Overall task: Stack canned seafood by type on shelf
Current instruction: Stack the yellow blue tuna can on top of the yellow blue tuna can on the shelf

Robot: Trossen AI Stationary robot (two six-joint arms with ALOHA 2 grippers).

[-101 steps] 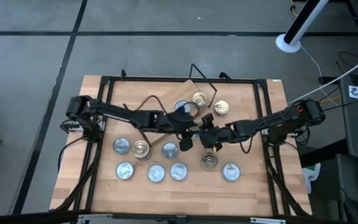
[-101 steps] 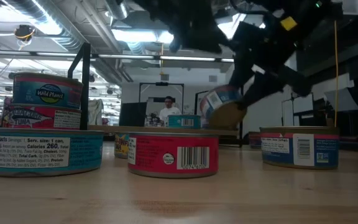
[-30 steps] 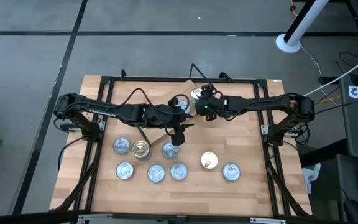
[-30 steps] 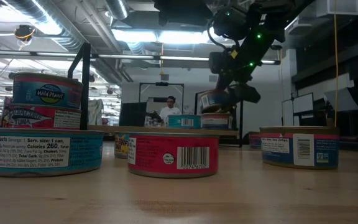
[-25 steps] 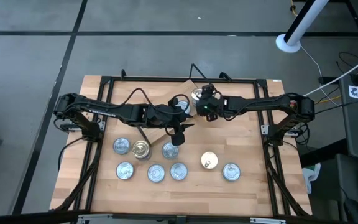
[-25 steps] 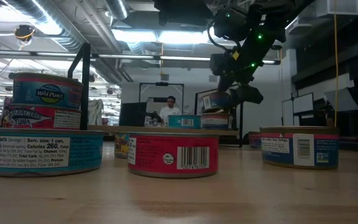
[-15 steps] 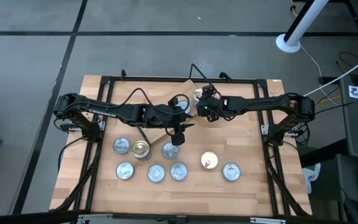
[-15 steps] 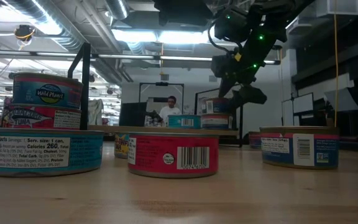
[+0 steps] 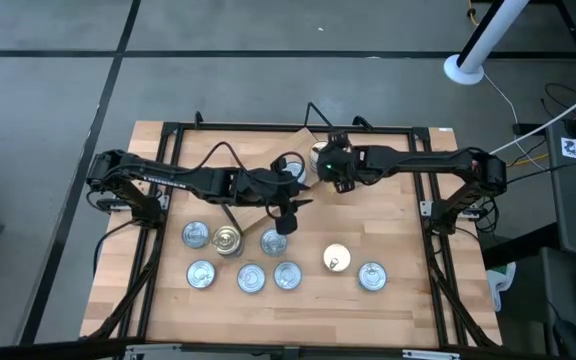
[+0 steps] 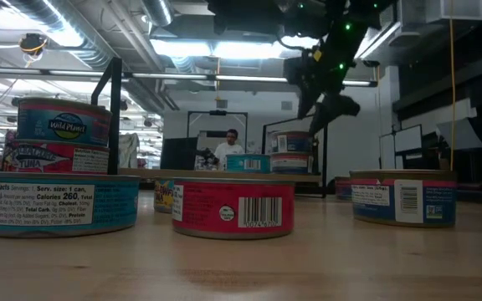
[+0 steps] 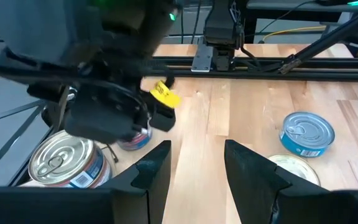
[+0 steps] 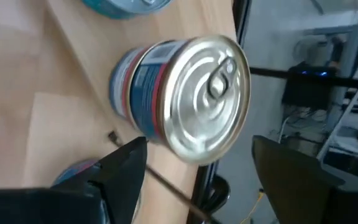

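Note:
The shelf (image 9: 306,138) stands slantwise at the far middle of the table. On it, two tins form a stack (image 12: 179,93), with a silver lid on top and blue and red labels (image 10: 291,153). A single blue tin (image 10: 248,163) sits beside the stack. My right gripper (image 9: 320,165) hovers open just above the stack (image 10: 329,104), its fingers on either side and clear of it. My left gripper (image 11: 197,168) waits open over mid-table (image 9: 290,210), pointing toward the right edge. Several more tins (image 9: 250,278) rest flat on the tabletop.
Loose tins lie in two rows near the front: silver-lidded ones (image 9: 196,235) (image 9: 371,275) and gold-lidded ones (image 9: 226,240) (image 9: 336,258). At the left of the low view stands another stack (image 10: 57,138), a blue-labelled tin on a red-labelled one. A person (image 10: 227,146) stands in the room behind.
My right gripper has moved up and across to the stack on the shelf and turned. The tin that was between its fingers now sits level on top of the other tin, free of the gripper.

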